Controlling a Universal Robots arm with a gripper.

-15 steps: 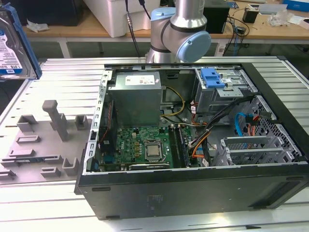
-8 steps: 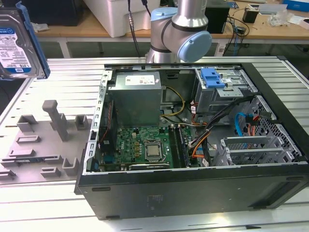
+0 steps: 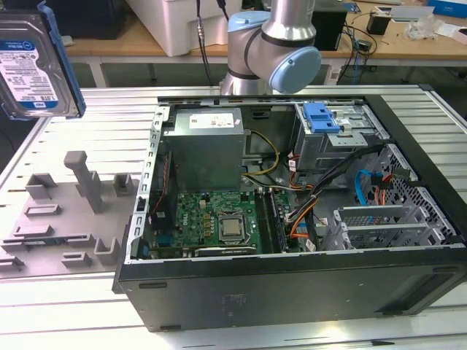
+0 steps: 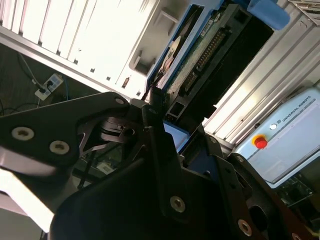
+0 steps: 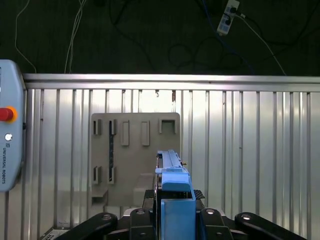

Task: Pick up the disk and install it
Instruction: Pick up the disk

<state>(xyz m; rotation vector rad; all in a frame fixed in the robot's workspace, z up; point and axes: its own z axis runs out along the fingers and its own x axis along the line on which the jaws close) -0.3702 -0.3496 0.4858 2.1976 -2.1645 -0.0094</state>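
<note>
Blue plastic edging runs round the disk (image 5: pixel 172 172), which sits clamped between the jaws of the gripper (image 5: pixel 176 220). The jaws are closed against its two flat sides, and the disk stands on edge and sticks out past the tips. In the second wrist view the same grip shows from the side: the gripper (image 4: pixel 170 132) pinches one end of the disk (image 4: pixel 200 55), whose connector edge and green board face the camera.

Directly beyond the held disk lies a grey fixture plate (image 5: pixel 135 150) with slots and raised blocks, resting on the slatted metal table (image 5: pixel 260 150). A pale control box with a red button (image 5: pixel 7 140) lies off to one side of the gripper.

In the exterior view the disk (image 3: pixel 36 62) hangs high above the table, label visible. It is well apart from the open computer case (image 3: pixel 292 292) and its drive cage with a blue latch (image 3: pixel 321 117). The arm (image 3: pixel 281 44) rises behind the case.
</note>
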